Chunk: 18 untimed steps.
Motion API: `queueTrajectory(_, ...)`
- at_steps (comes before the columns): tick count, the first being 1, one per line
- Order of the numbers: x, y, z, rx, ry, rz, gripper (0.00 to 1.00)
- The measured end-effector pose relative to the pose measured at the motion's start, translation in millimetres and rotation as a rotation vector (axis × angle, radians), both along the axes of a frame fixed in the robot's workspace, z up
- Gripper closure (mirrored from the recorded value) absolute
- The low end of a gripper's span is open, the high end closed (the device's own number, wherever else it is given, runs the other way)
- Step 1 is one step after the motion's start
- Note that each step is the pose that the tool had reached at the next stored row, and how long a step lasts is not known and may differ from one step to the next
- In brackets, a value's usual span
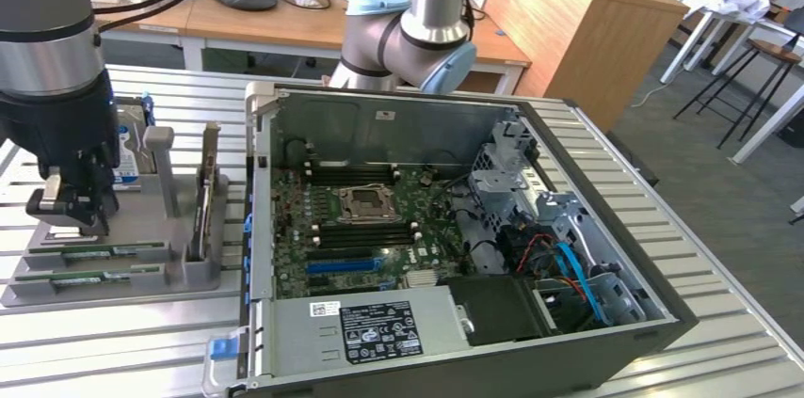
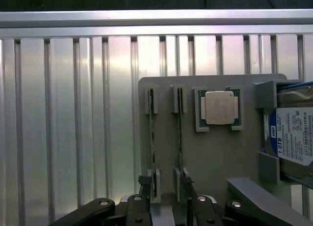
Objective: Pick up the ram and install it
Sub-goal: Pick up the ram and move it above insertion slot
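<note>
You've got gripper [image 1: 72, 214] part open, nothing held, low over grey holder [image 2: 215, 162] at ext view's left, ram sticks [image 2: 152, 133] edge-up in holder slots near fingertips, CPU [image 2: 219, 107] alongside, open PC case [image 1: 415, 125] just beside holder

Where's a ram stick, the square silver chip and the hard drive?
ram stick [image 2: 152, 138], wrist view: middle of its green edge.
square silver chip [image 2: 219, 107], wrist view: centre of its lid.
hard drive [image 2: 293, 138], wrist view: its blue-white label.
</note>
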State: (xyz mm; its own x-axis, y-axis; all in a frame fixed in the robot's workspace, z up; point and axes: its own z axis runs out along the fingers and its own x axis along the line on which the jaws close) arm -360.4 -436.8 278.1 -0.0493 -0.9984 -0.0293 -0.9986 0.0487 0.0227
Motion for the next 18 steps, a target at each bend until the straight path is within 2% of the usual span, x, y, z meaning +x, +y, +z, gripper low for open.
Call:
queueTrajectory(9,0.0,0.0,-11.2,0.0000,0.0000,0.000,0.63)
queueTrajectory(18,0.0,0.0,-13.8,0.0001,-0.0001,0.000,0.63)
